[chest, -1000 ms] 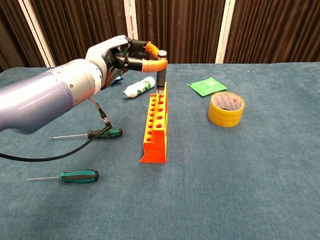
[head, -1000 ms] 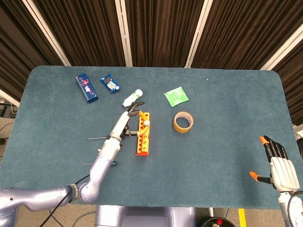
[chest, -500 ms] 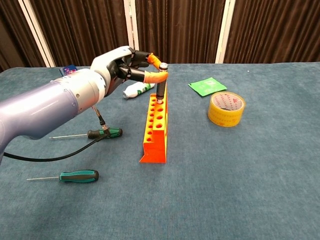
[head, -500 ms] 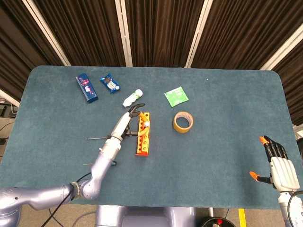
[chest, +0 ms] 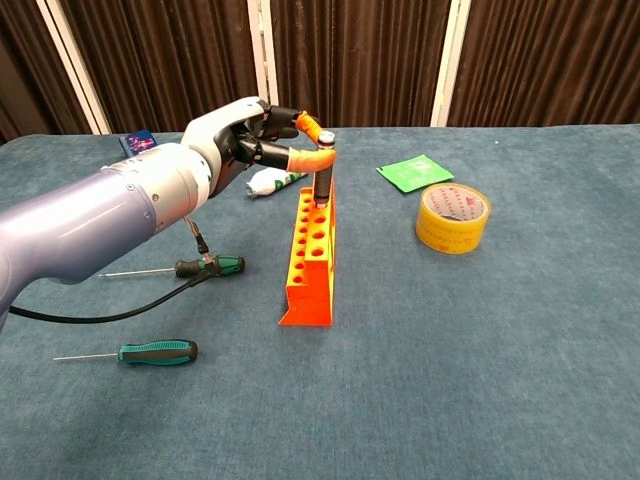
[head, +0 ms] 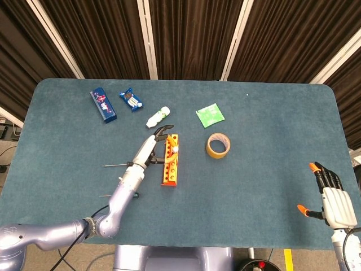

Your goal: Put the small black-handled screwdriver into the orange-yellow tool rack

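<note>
Tool rack [chest: 312,253], orange-yellow, stands near the middle of the blue-green table [chest: 480,350], its long axis running away from the chest camera. Its stepped top carries rows of round holes. One hole at the far end holds the small black-handled screwdriver [chest: 322,178], which stands upright with its shaft down in the rack and its handle and silver cap above the top face. The other holes visible in the chest view hold nothing.

Left hand [chest: 262,140] sits at the far end of the rack. Orange-tipped fingertips [chest: 316,157] are closed against the upper part of the screwdriver handle, pinching it from the left side. The remaining fingers curl loosely above. In the head view the same hand [head: 155,144] lies just left of the rack [head: 170,161].

Right hand [head: 334,201] rests at the near right edge of the table, well apart from the rack, fingers spread, holding nothing.

Two green-handled screwdrivers lie flat left of the rack, one [chest: 205,267] nearer the rack and one [chest: 155,352] closer to the camera. A roll of yellow tape [chest: 453,217] lies right of the rack, with a green packet [chest: 416,173] beyond it. A small white bottle [chest: 277,180] lies on its side behind the left hand. Two blue packets [head: 104,105] [head: 131,100] lie at the far left.
</note>
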`<state>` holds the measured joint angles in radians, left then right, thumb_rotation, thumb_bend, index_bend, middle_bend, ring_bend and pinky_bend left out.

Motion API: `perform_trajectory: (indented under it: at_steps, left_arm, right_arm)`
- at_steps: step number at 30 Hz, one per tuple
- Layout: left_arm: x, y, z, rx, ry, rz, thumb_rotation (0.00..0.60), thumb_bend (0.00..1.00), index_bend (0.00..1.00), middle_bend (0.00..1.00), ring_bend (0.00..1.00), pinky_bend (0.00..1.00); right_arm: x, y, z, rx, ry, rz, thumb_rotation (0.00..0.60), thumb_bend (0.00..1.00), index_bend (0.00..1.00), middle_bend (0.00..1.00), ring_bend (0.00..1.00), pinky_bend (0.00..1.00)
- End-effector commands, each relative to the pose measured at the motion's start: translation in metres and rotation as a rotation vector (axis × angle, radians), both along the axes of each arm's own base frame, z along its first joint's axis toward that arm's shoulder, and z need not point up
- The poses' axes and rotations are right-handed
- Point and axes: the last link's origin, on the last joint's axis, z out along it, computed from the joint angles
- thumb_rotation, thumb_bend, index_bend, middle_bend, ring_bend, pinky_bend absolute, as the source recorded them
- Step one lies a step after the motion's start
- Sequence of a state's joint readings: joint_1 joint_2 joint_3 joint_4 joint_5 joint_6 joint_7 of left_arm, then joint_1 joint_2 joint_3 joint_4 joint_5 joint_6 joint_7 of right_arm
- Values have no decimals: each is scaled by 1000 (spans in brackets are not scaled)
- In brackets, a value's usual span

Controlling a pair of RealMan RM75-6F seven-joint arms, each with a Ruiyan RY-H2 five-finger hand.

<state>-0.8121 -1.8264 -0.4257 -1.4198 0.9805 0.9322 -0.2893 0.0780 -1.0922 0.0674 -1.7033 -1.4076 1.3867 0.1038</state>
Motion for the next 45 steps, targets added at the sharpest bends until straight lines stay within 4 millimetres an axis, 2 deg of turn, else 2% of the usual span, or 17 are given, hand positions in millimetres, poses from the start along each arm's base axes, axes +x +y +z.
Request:
perform_trajectory:
  at_steps: [1, 11, 14, 15, 17, 20, 21, 23, 28, 33, 37, 38, 40, 45]
  left_arm:
    - [-1, 0, -1, -7, 0, 4, 600, 464, 588, 84, 0, 22]
    - [-7, -2, -2, -19, 3, 10, 600, 454, 586, 83, 0, 19]
    - [-8, -2, 0, -10, 14, 1, 600, 376, 559, 69, 0, 8]
    - [-8, -2, 1, -7, 18, -4, 600, 342, 533, 57, 0, 5]
    - [-7, -2, 3, 0, 36, -25, 600, 234, 373, 14, 0, 0]
    - [-5, -2, 6, 4, 56, -51, 600, 101, 109, 0, 0, 0]
    - [-4, -2, 8, 6, 63, -60, 600, 73, 65, 0, 0, 0]
    - [-3, -1, 11, 8, 70, -65, 600, 43, 20, 0, 0, 0]
    - [-2, -2, 23, 33, 84, -80, 600, 42, 0, 0, 0, 0]
    - [-8, -6, 51, 146, 152, -111, 600, 65, 0, 0, 0, 0]
    - [-30, -17, 80, 246, 303, -131, 600, 96, 0, 0, 0, 0]
    - [-42, -22, 92, 297, 384, -143, 600, 99, 0, 0, 0, 0]
    - [-65, -38, 113, 364, 513, -145, 600, 101, 0, 0, 0, 0]
    - [-106, -75, 145, 402, 765, -128, 600, 101, 0, 0, 0, 0]
  right_arm:
    - [0, 0, 0, 0, -1, -2, 600, 51, 5, 0, 0, 0]
    - [0, 0, 0, 0, -5, -4, 600, 50, 5, 0, 0, 0]
    - [0, 0, 0, 0, -4, -3, 600, 51, 5, 0, 0, 0]
    - [0, 0, 0, 0, -4, -2, 600, 51, 5, 0, 0, 0]
    - [1, 0, 0, -1, -4, -1, 600, 51, 5, 0, 0, 0]
    - [1, 0, 0, -2, -2, 2, 600, 50, 5, 0, 0, 0]
    - [1, 0, 0, -2, -1, 4, 600, 50, 5, 0, 0, 0]
    - [1, 0, 0, -3, 2, 7, 600, 50, 5, 0, 0, 0]
    - [0, 0, 1, -3, 4, 5, 600, 51, 5, 0, 0, 0]
    - [0, -1, 1, -2, 16, 18, 600, 50, 5, 0, 0, 0]
    - [0, -1, 1, -7, 38, 42, 600, 51, 5, 0, 0, 0]
    - [0, -1, 1, -5, 46, 46, 600, 51, 5, 0, 0, 0]
    - [-1, 0, 0, -2, 58, 52, 600, 50, 5, 0, 0, 0]
    - [-1, 1, -1, 3, 87, 61, 600, 50, 5, 0, 0, 0]
